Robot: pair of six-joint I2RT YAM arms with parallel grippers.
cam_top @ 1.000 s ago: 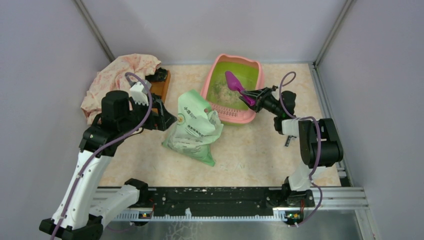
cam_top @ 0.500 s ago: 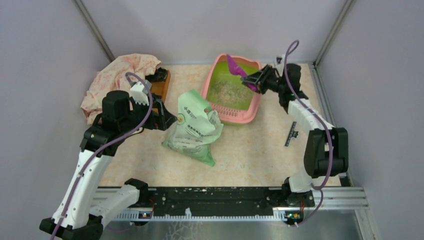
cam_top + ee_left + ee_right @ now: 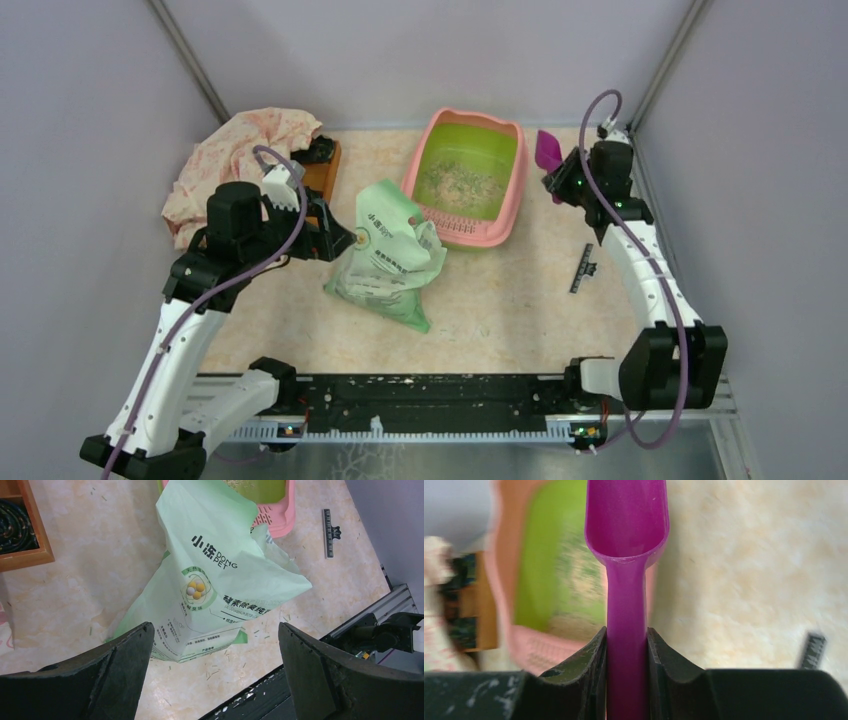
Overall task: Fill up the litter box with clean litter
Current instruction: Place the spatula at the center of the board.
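The litter box, pink-rimmed with a lime-green inside, stands at the back centre and holds a thin patch of clean litter. Just right of its rim, my right gripper is shut on the handle of a magenta scoop. In the right wrist view the scoop points forward from that gripper, its bowl looks empty, and the litter box lies blurred to the left. A light green bag stands slumped left of the box. My left gripper hangs open beside the bag, holding nothing.
A floral cloth and a wooden tray holding a black coil sit at the back left. A black clip lies on the table at the right. Walls close in on both sides, and a metal rail runs along the near edge.
My right arm has swung the scoop from over the litter box out to the right, past its right rim. The left arm and the bag have not moved.
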